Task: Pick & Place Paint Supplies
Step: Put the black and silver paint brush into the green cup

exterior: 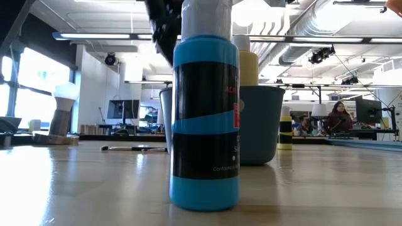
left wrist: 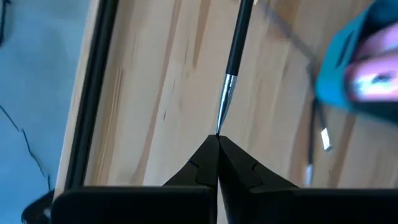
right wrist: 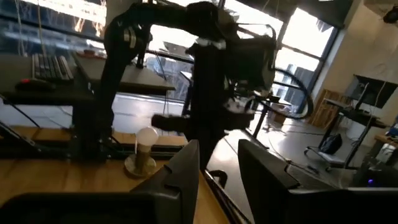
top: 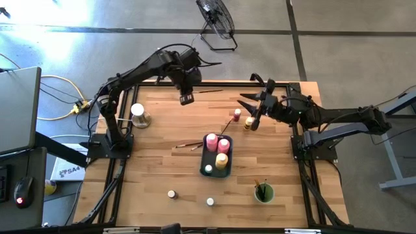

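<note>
My left gripper (top: 188,97) hangs over the table's far side, shut on a thin dark-handled paintbrush (top: 209,91) that runs along the far edge toward the right. My right gripper (top: 246,101) is held level above the table's right half, pointing left. It is open, with nothing between its fingers (right wrist: 186,158). The blue-grey tray (top: 203,155) at mid-table holds two pink bottles (top: 211,138), a yellow one (top: 221,160) and a small jar. A pink bottle (top: 237,114) and a yellow bottle (top: 249,122) stand upright on the wood beside my right gripper. Two more brushes (top: 188,145) lie flat left of the tray. My left gripper pinches the paintbrush by its bristle end (left wrist: 219,124), only at the fingers' free ends, coming steeply from above. The silver ferrule (left wrist: 229,90) and dark handle stick out beyond the fingertips toward the table's right. The handle's far end leaves the wrist view, so I cannot tell whether it rests on the wood.
A green cup (top: 263,192) with brushes in it stands near the front right corner. Two white-capped paint bottles (top: 171,194) (top: 210,202) stand near the front edge; the blue one (exterior: 204,119) fills the low view. A white-topped stand (top: 138,114) is at the left.
</note>
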